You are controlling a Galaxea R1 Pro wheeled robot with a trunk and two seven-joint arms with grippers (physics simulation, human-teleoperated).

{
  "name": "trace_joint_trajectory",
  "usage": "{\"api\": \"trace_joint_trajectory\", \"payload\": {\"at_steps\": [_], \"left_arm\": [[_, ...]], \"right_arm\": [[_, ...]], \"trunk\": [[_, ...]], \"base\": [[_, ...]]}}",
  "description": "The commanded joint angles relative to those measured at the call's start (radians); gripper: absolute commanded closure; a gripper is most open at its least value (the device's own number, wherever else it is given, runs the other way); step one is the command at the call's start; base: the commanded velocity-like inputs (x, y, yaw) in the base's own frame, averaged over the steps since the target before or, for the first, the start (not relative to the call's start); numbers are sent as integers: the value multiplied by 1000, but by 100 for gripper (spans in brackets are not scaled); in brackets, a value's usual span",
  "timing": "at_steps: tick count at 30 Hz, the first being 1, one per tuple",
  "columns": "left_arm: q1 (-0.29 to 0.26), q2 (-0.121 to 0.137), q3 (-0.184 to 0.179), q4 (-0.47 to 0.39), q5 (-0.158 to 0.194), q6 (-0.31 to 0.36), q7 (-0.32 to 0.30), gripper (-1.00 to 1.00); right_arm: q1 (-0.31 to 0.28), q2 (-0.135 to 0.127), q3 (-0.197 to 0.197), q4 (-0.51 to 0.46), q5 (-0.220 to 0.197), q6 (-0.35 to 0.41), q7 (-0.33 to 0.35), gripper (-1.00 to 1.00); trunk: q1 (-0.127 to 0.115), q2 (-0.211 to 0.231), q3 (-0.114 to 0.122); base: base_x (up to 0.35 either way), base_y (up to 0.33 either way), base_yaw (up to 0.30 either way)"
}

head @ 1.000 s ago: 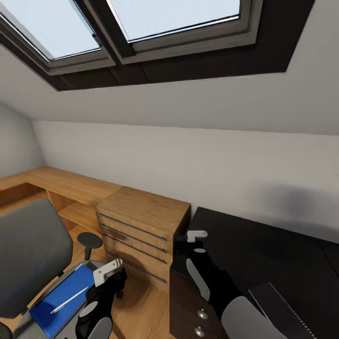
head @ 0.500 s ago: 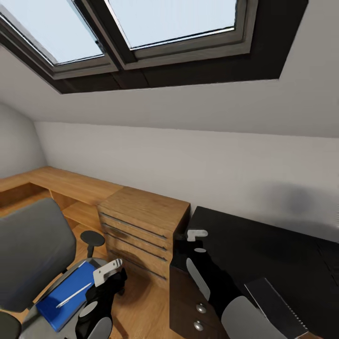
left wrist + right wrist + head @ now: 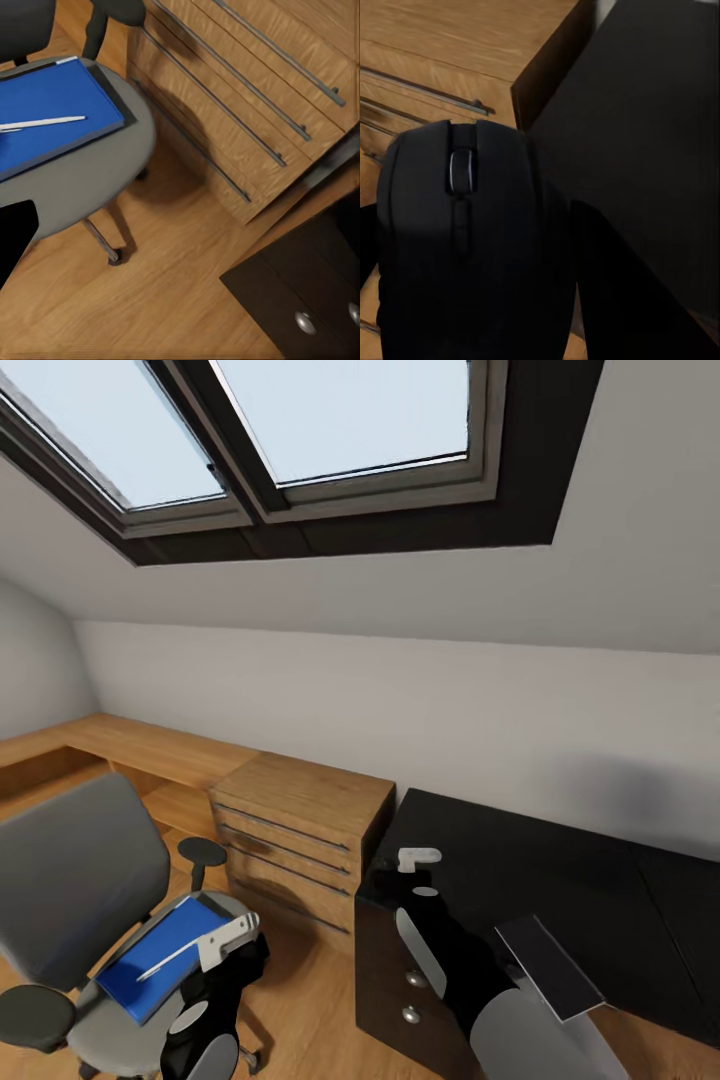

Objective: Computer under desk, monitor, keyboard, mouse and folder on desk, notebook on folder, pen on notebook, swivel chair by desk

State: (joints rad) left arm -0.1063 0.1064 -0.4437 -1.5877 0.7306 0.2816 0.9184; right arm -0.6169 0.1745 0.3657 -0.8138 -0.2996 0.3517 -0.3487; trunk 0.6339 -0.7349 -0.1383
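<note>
Right gripper (image 3: 418,857) clamped on the mouse (image 3: 472,247), jaws narrow around its sides, hovering over the left end of the desk (image 3: 520,870). Left gripper (image 3: 228,938) empty; can't tell its jaw gap from these views. It hangs beside the swivel chair (image 3: 80,880), where the folder (image 3: 52,112) lies flat on the seat with the pen (image 3: 41,122) on top. Keyboard (image 3: 550,967) sits at the desk's near edge, tilted. Mouse likely light, rigid, slick-shelled, so side grip makes sense. Folder looks thin and probably flexes; take an overhanging edge, pen could roll off.
</note>
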Motion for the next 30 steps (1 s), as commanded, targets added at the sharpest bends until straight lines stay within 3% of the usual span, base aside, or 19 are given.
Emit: {"api": "trace_joint_trajectory", "payload": {"at_steps": [1,8,12,16,20,23,26,29,30], "left_arm": [[-1,1,-2,-1,4,5,7,-100],[-1,1,-2,8,5,4,7,-100],[-1,2,-5,56,5,4,5,-100],[24,4,-7,153,3,-1,1,-100],[51,3,-9,333,0,-7,-5,-100],[56,1,-10,480,-3,-62,-63,-100],[58,-1,-13,671,-10,-211,-221,-100],[59,-2,-13,781,-20,-299,-335,-100],[59,-3,-13,790,-21,-306,-344,-100]], "right_arm": [[-1,0,3,-1,-12,1,-11,100],[-1,0,-22,-1,-12,1,-10,100],[-1,-8,-45,-16,-13,4,-10,100],[-1,-20,-53,-38,-14,9,-10,100],[-1,-23,-55,-46,-15,11,-11,100],[-1,-24,-54,-48,-15,12,-12,100],[-1,-24,-54,-48,-15,12,-13,100],[-1,-24,-56,-49,-13,12,-14,100],[-1,-24,-58,-50,-13,12,-14,100]], "trunk": [[-4,6,2],[-8,13,7],[-8,13,9],[-8,13,10],[-8,13,12],[-8,13,12],[-8,13,12],[-8,13,12],[-8,13,12]], "base": [[-23,0,-219],[-6,0,-266],[0,0,-286],[0,0,-287],[0,0,-286],[0,0,-159],[0,0,-50],[0,0,-15],[0,0,-3]]}}
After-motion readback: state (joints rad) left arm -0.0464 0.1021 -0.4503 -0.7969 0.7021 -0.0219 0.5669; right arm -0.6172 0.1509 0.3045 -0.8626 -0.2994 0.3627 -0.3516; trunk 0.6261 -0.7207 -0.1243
